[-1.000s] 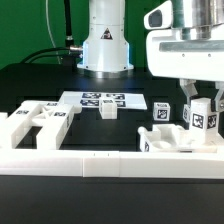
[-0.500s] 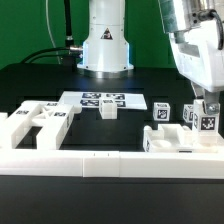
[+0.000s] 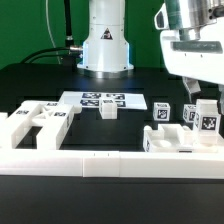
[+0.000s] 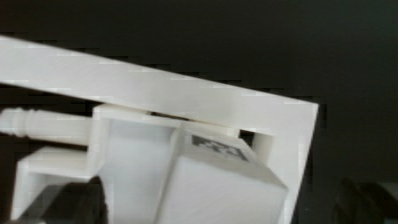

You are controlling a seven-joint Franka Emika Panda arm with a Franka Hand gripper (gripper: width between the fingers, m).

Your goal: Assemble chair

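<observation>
At the exterior view's lower left lies a loose slotted panel (image 3: 30, 122), white, flat on the black table (image 3: 40, 80). In front of it, along the bottom of the frame, runs the long low rail (image 3: 90, 163). In the middle of the frame the marker board (image 3: 100, 98) lies flat, and a short post (image 3: 108, 109) stands at its front edge. Behind them, at upper centre, rises the arm's base (image 3: 105, 45).

At the lower right, just behind the rail, sits the chair (image 3: 175, 140): a joined body of white blocks with one tagged post standing up from it. The gripper (image 3: 203, 98) hangs at the upper right, its tips down at this post. The fingers are apart, not pressed on that post.

The wrist view looks closely at the chair (image 4: 160, 150): a flat white bar crosses the frame, a tag (image 4: 217, 152) shows on a face under it, and a ridged peg (image 4: 36, 122) sticks out at one side. The fingers show at the bottom corners there.
</observation>
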